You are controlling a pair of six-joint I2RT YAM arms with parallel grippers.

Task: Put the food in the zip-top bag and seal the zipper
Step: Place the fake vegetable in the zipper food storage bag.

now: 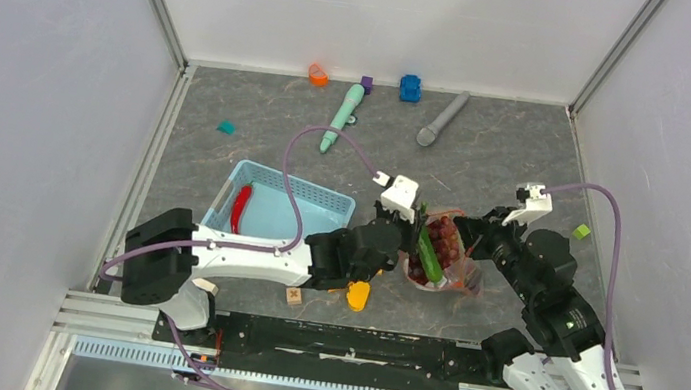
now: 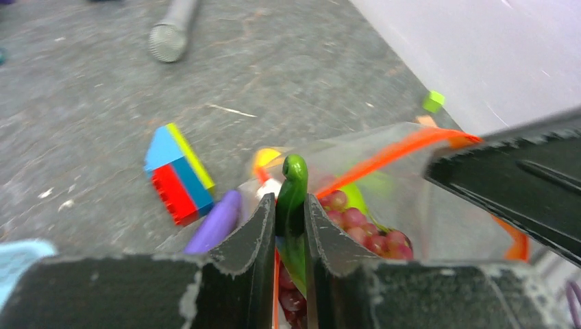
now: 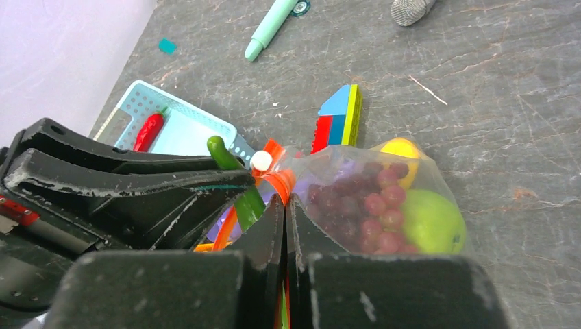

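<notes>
The clear zip-top bag (image 1: 458, 270) lies right of centre with grapes (image 3: 373, 205), a green apple (image 3: 431, 221) and a yellow piece (image 3: 401, 149) inside. My left gripper (image 2: 290, 205) is shut on a green vegetable (image 2: 293, 185), holding it at the bag's open mouth. My right gripper (image 3: 285, 202) is shut on the orange-red zipper (image 3: 277, 179) beside its white slider tab (image 3: 261, 161). A red chilli (image 1: 239, 207) lies in the light-blue basket (image 1: 320, 202). A yellow-orange piece (image 1: 357, 295) lies on the table under my left arm.
A coloured block stack (image 3: 339, 120) and a purple cylinder (image 2: 216, 223) sit just left of the bag. A grey microphone (image 1: 442, 119), a mint pen (image 1: 343, 116) and small blocks lie at the back. A green cube (image 1: 581, 230) is at the right wall.
</notes>
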